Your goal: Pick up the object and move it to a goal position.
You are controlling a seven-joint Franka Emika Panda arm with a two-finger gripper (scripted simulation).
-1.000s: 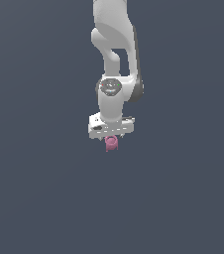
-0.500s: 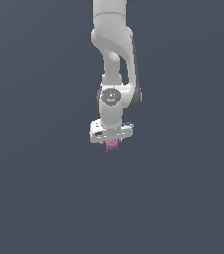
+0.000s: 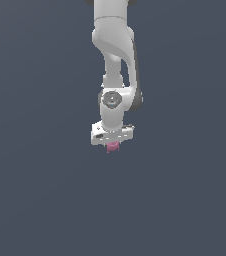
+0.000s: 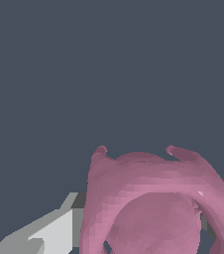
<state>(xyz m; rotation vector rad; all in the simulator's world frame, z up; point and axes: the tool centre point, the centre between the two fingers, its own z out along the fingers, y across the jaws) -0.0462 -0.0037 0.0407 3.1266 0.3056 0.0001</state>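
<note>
arm's barely moved since a second ago, gripper (image 3: 113, 145) clamped on the object (image 3: 113, 146) hanging under it

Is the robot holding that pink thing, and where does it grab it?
Yes. The gripper is shut on the pink object, which pokes out below it. Which part the fingers pinch is hidden.
</note>
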